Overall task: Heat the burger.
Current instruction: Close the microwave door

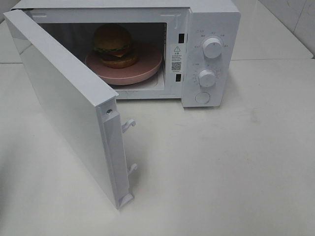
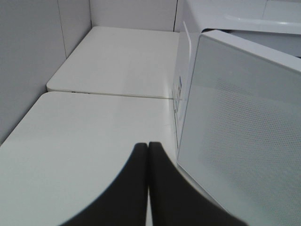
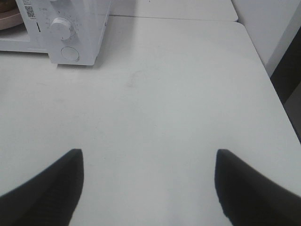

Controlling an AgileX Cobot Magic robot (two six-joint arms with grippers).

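Note:
The burger (image 1: 114,45) sits on a pink plate (image 1: 147,69) inside the white microwave (image 1: 216,19), whose door (image 1: 64,108) stands swung wide open toward the front left. Neither arm shows in the exterior high view. In the left wrist view my left gripper (image 2: 148,147) is shut with nothing in it, its black fingers (image 2: 134,179) pressed together just beside the outer face of the door (image 2: 244,141). My right gripper (image 3: 149,155) is open and empty above bare table, well to the right of the microwave (image 3: 75,28).
Two dials (image 1: 212,47) and a round button (image 1: 202,97) sit on the microwave's control panel. Door latch hooks (image 1: 129,124) stick out from the door's edge. A wall (image 2: 28,61) stands close on the left; the table edge (image 3: 263,66) runs on the right.

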